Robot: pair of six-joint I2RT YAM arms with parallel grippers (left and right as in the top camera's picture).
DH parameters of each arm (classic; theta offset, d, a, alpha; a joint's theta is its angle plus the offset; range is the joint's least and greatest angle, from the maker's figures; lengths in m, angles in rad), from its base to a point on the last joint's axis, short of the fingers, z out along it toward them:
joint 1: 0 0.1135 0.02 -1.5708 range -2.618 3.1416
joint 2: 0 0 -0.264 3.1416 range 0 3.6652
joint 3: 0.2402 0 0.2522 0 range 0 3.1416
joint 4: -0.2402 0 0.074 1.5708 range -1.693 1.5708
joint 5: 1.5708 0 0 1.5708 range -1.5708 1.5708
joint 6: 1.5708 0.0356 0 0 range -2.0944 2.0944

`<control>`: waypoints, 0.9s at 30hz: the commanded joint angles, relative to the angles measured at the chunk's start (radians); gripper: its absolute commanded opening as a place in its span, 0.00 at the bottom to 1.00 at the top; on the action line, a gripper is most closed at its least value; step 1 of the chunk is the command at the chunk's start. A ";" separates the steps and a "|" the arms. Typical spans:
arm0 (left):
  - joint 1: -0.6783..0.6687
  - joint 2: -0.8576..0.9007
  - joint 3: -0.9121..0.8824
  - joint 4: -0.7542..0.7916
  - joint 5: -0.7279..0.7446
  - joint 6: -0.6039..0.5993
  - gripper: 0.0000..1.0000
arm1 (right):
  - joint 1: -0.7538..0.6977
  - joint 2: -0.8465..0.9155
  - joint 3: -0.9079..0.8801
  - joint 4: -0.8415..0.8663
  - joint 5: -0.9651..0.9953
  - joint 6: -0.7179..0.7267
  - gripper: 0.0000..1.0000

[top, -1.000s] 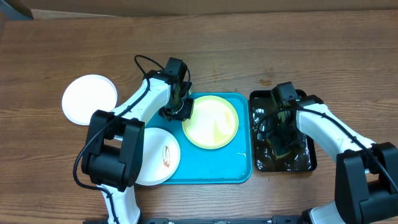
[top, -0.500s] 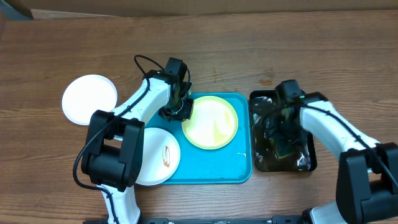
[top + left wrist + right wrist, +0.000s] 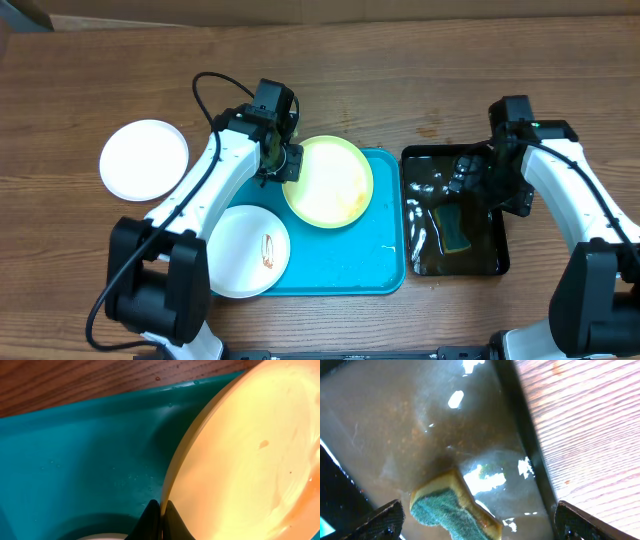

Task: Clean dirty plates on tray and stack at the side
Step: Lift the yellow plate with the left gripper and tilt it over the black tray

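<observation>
We see the left gripper [image 3: 282,163] closed tight on the left edge of the green plate [image 3: 330,185]. In the left wrist view its fingertips meet with the plate's thin rim pinched between them. The plate reaches rightward from the gripper over the back middle of the blue tray [image 3: 350,265], and its far edge passes beyond the tray's back rim, above the table [image 3: 400,70]. From the wrist the gripped side looks raised off the tray floor, but we cannot tell whether any part of the plate touches the tray. Its pale centre carries faint brownish streaks.

The right gripper [image 3: 466,178] hangs over the black tray [image 3: 405,215], which sits just beside the blue tray's right side. Its fingers [image 3: 385,519] stand wide apart and hold nothing. The sponge [image 3: 452,228], which has a green scrub face on a yellow body, lies on the glossy floor of the black tray. It is nearer the robot than the gripper and apart from both fingers.

We count three plates: the green one and two white. The smeared white plate [image 3: 248,250], with a small brown mark near its right side, lies at the blue tray's front left corner, overlapping the rim. The plain white plate [image 3: 144,160] lies alone on the table, well left of the tray. There are two trays and one sponge.
</observation>
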 commanded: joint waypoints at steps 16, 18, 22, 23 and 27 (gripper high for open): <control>-0.092 -0.091 0.107 0.026 -0.035 -0.075 0.04 | -0.260 -0.018 0.026 0.153 -0.035 0.054 1.00; -0.139 -0.091 0.143 0.037 -0.049 -0.076 0.04 | -0.298 -0.018 0.026 0.153 -0.035 0.054 1.00; -0.236 -0.091 0.180 0.121 -0.109 -0.076 0.04 | -0.349 -0.018 0.025 0.151 -0.035 0.054 1.00; -0.261 -0.091 0.181 0.153 -0.131 -0.076 0.04 | -0.356 -0.018 0.025 0.151 -0.035 0.054 1.00; -0.343 -0.085 0.180 0.259 -0.207 -0.075 0.04 | -0.359 -0.018 0.025 0.151 -0.035 0.054 1.00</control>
